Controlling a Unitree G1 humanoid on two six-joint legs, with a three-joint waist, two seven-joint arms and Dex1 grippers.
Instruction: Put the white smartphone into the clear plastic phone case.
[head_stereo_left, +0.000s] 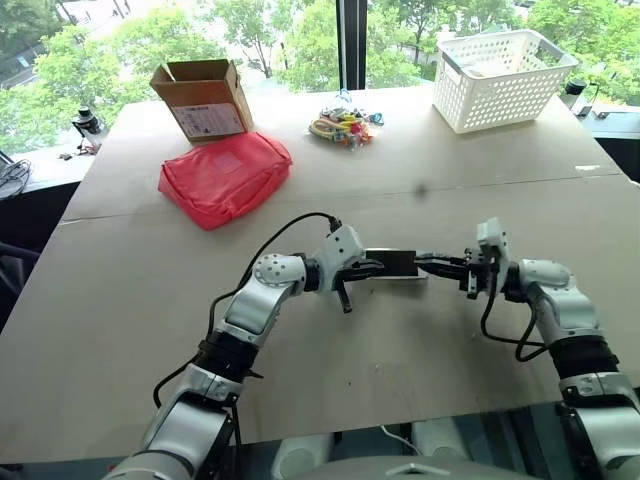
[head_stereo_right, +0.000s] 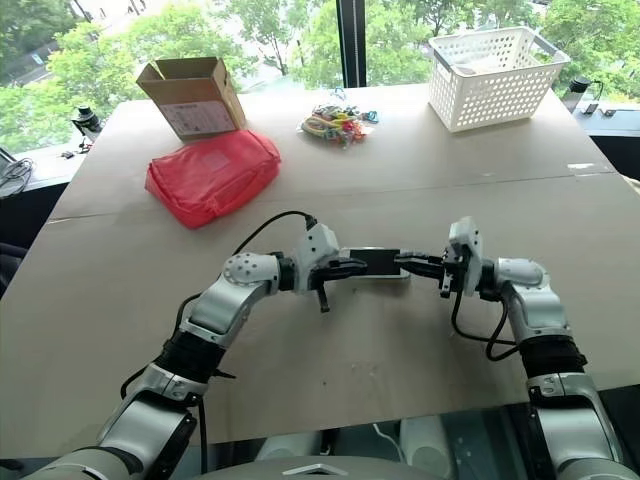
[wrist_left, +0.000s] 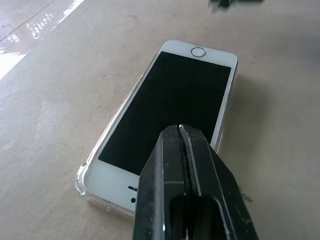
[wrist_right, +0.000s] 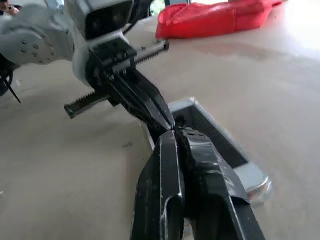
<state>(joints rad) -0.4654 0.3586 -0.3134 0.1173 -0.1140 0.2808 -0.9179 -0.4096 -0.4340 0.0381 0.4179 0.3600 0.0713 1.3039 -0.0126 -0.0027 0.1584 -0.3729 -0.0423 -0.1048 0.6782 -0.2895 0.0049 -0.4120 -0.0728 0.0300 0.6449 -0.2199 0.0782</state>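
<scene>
Up close, the white smartphone (wrist_left: 172, 102) seemingly fills the clear plastic phone case (wrist_left: 87, 187) — seated.

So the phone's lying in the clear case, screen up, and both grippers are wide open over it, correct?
Not quite. The white smartphone does lie screen up in the clear plastic phone case, but both grippers are shut, not open. The left wrist view shows the left gripper with its fingers pressed together over the screen, and the right wrist view shows the right gripper closed too.

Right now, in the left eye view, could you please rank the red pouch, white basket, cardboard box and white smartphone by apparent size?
1. White basket and red pouch: alike, unranked.
2. Cardboard box.
3. White smartphone, though nearest the camera.
</scene>
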